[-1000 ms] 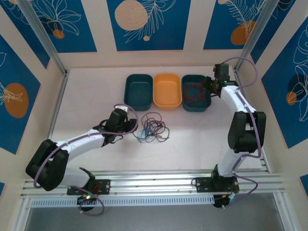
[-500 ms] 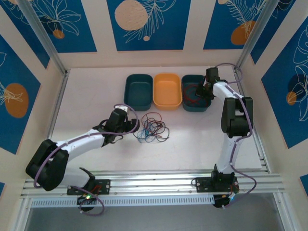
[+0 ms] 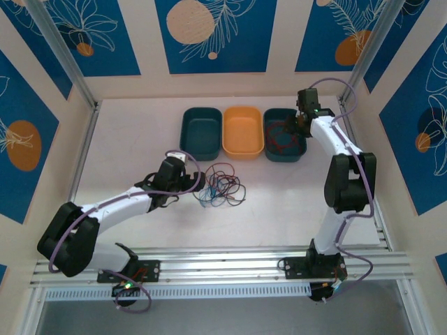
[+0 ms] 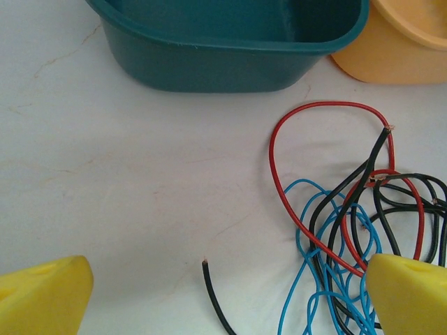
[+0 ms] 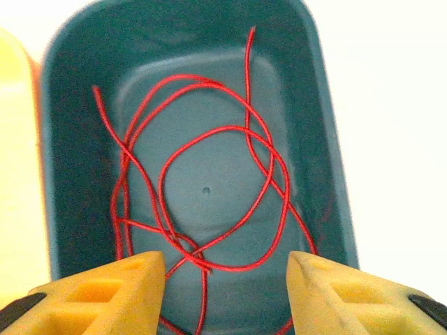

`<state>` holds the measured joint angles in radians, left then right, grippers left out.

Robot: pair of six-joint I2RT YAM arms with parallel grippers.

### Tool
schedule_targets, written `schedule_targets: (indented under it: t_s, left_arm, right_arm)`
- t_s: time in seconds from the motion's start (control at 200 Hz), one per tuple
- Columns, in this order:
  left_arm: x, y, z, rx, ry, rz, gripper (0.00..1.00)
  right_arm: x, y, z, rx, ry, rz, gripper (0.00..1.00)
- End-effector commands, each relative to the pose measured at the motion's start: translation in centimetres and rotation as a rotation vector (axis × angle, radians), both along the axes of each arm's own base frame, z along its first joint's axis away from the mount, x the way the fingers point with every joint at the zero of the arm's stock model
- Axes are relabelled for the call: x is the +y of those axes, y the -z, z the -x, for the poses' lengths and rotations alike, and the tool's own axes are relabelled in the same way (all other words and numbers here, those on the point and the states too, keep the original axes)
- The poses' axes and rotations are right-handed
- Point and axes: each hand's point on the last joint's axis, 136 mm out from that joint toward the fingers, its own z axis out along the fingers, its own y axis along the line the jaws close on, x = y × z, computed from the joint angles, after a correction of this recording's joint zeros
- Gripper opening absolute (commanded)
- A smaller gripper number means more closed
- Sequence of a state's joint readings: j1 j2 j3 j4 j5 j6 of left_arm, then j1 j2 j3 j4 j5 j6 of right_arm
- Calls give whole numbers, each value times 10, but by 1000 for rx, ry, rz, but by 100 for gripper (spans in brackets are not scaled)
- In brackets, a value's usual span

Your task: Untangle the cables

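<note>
Surface (image 3: 133, 157) bearing a tangle of red, blue and black cables (image 3: 220, 187); one red cable (image 3: 281, 135) lies in the right teal bin (image 5: 318, 125) beneath the half-open right claw (image 5: 227, 286). Sorting seems part-done: the right claw should next pinch a single strand, perhaps the free black end (image 4: 209, 279).

Bright, even light from above floods your white table (image 3: 133, 146), leaving only faint, soft shadows beside the arms. Your overhead view is sharp corner to corner. At the left wrist, the left gripper (image 4: 227, 296) shows yellow fingertips (image 4: 42, 293) blurred in the foreground, the cables (image 4: 335, 230) crisp. At the right wrist, the table washes out almost white beside the teal bin (image 5: 56, 174); its red cables (image 5: 209, 139) look slightly soft.
</note>
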<state>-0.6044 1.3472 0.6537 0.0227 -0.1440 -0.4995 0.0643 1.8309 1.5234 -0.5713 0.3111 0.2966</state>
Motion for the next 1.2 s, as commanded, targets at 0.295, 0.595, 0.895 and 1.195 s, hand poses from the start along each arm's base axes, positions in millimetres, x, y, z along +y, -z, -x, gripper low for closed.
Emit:
schedule_targets:
  t_s: [0.295, 0.595, 0.895, 1.195]
  left_arm:
    - [3, -14, -10, -18, -76, 41, 100]
    - [10, -3, -6, 8, -109, 68, 100]
    - [15, -1, -3, 8, -118, 69, 100]
    - [14, 2, -4, 14, -114, 70, 100]
  right_arm:
    - [148, -25, 81, -1, -382, -186, 43]
    - [223, 42, 115, 166, -457, -161, 35]
    - [232, 99, 115, 240, -459, 41, 31]
    - [231, 117, 109, 238, -408, 60, 25]
